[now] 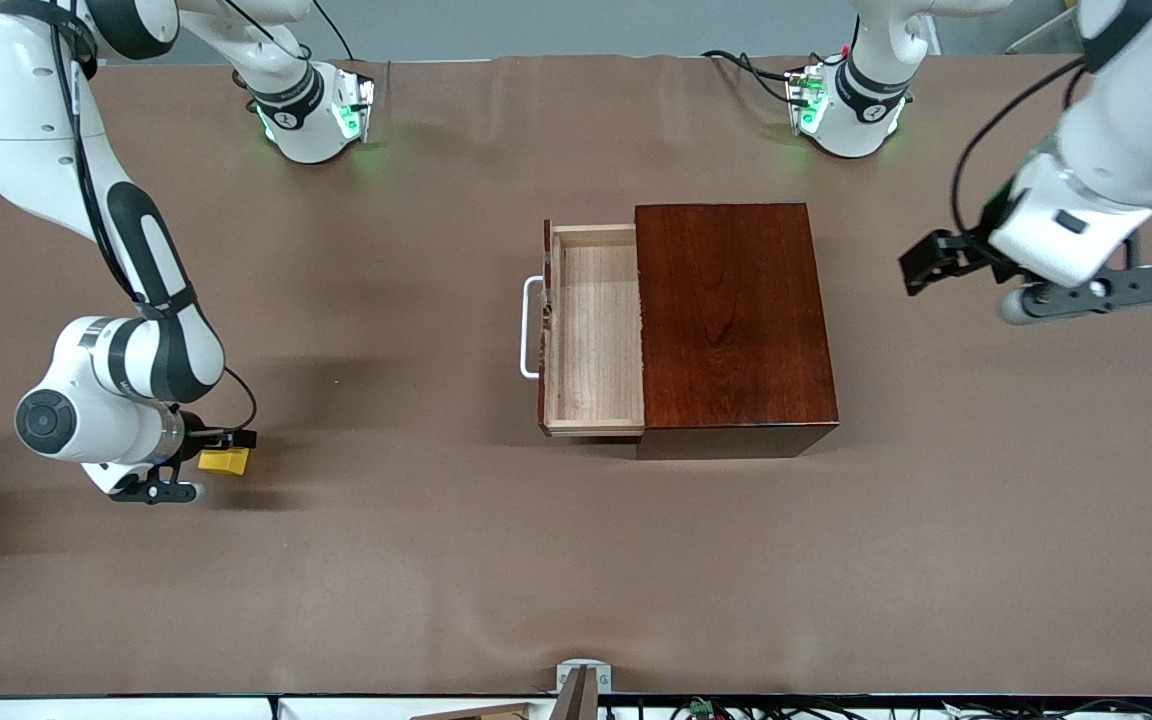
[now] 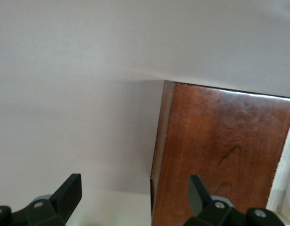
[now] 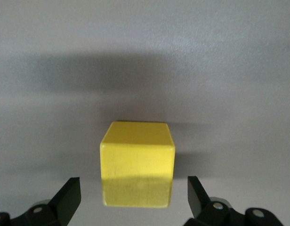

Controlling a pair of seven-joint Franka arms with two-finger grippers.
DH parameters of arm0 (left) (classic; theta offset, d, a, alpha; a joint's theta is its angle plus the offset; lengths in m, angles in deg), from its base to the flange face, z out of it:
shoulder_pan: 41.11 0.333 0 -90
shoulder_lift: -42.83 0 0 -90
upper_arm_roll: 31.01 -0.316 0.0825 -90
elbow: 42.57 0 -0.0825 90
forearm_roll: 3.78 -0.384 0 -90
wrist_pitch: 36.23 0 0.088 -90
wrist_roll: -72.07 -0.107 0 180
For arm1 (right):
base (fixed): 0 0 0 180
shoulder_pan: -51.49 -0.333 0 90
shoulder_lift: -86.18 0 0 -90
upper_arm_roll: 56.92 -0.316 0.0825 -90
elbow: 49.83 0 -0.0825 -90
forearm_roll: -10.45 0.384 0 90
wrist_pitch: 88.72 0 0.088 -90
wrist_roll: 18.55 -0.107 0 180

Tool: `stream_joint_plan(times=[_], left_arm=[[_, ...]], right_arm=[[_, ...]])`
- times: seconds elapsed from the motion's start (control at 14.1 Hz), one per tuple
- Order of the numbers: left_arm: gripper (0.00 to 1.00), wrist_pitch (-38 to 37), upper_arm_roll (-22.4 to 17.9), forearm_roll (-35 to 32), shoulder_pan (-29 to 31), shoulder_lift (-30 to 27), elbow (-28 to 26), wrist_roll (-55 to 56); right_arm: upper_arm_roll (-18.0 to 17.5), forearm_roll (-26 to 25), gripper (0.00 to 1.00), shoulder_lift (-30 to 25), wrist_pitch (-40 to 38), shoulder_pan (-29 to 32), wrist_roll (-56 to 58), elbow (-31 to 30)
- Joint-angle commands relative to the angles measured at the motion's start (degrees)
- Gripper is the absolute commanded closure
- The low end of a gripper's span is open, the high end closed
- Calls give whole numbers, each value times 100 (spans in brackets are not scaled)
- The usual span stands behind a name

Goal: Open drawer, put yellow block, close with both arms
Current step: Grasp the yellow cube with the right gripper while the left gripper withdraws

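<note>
Two arms noted over a brown desk [image 1: 456,560]. Largest item: glossy mahogany box [image 1: 731,320] mid-desk, with the drawer [image 1: 591,330] pulled out toward the right arm's end, tray bare, white loop handle [image 1: 529,328] leading. Left gripper [image 1: 976,268] moving in the air over bare desk at the left arm's end, jaws spread wide, holding nothing (box corner visible under it in the left wrist view). Right gripper [image 3: 131,197] low at the right arm's end, jaws at full spread, nothing held. Yellow block [image 3: 137,165] resting on the desk, well apart from the drawer and nearer to the front camera than it. Key relation: block centred in the gap between the right fingers [image 3: 67,193], faces square to them, not yet touched; judged ready for closing, with the right arm plainly the nearer one.
</note>
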Motion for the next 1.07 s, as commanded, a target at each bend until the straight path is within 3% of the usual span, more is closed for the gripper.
stream_joint_plan(times=[0.0, 0.28, 0.43, 0.71, 0.99], left_arm=[[0, 309, 61, 273, 629, -245, -496, -723], [0, 433, 52, 203, 649, -245, -566, -839], [0, 433, 52, 203, 648, -218, -558, -839], [0, 450, 61, 194, 631, -174, -540, -804], [0, 459, 61, 185, 605, -166, -540, -795]], right_arm=[[-71, -21, 1, 11, 192, 106, -45, -41], [-62, -82, 58, 108, 649, 124, -18, 3], [-71, -65, 98, 117, 667, 177, -27, 38], [-71, -73, 100, 38, 606, 159, 113, 117], [-114, -65, 100, -24, 396, 37, 1131, 713]])
